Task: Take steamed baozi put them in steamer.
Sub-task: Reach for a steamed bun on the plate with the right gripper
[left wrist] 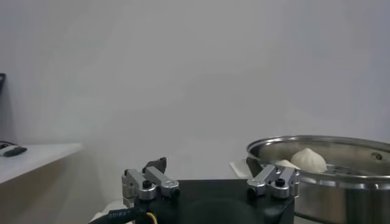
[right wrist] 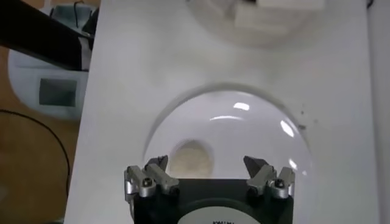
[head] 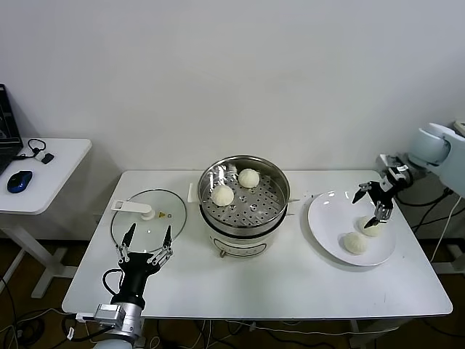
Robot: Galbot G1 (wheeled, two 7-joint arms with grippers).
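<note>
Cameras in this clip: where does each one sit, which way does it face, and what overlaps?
Head view: high on the robot, looking down at the white table; both tools show, left tool by the glass lid, right tool over the plate.
Left wrist view: low, facing the wall; shares the steamer.
Right wrist view: looks down; shares the plate's baozi.

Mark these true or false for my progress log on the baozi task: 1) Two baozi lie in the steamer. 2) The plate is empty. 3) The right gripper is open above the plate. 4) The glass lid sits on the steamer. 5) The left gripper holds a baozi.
1) True: two baozi lie on the perforated tray of the steamer.
2) False: two baozi remain on the white plate.
3) True: the right gripper hangs open over it.
4) False: the glass lid lies flat on the table, on the steamer's left.
5) False: the left gripper is open and empty by the lid.
</note>
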